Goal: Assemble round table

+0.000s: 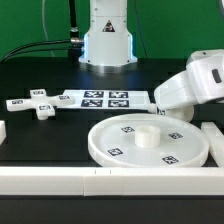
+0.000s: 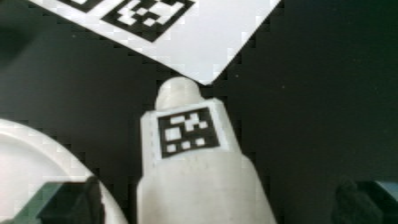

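Note:
The round rimmed disc (image 1: 118, 150) lies flat at the front, with a short raised stub (image 1: 147, 137) at its centre. Its rim also shows in the wrist view (image 2: 25, 150). The cross-shaped piece (image 1: 37, 104) lies at the exterior view's left. In the wrist view the white post (image 2: 189, 140) with one tag lies between my fingers, its tapered end toward the marker board's corner. My gripper (image 2: 217, 205) is open, with a dark gap between each finger and the post. In the exterior view my gripper (image 1: 161, 108) is low beside the disc's far right rim and hides part of the post.
The marker board (image 1: 105, 98) lies behind the disc, and its corner shows in the wrist view (image 2: 178, 30). Long white border bars run along the front (image 1: 60, 180) and the exterior view's right (image 1: 214, 140). The robot's base (image 1: 108, 40) stands at the back.

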`<act>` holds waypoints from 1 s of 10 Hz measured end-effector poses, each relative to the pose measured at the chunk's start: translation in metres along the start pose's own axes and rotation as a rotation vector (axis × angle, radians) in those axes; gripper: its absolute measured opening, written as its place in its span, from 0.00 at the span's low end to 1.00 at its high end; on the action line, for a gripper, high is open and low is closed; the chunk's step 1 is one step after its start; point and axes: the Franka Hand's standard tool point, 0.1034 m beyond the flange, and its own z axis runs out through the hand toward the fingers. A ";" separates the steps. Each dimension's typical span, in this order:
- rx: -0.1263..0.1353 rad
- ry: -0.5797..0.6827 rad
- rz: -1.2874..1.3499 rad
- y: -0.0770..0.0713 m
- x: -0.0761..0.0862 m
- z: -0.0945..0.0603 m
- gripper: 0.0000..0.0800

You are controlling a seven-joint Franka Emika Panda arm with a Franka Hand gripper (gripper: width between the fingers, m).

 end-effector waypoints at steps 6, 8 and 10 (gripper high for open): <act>0.001 0.005 -0.002 0.000 0.002 0.004 0.51; 0.001 0.005 -0.004 0.000 0.002 0.004 0.51; 0.001 0.007 -0.004 0.000 0.002 0.003 0.51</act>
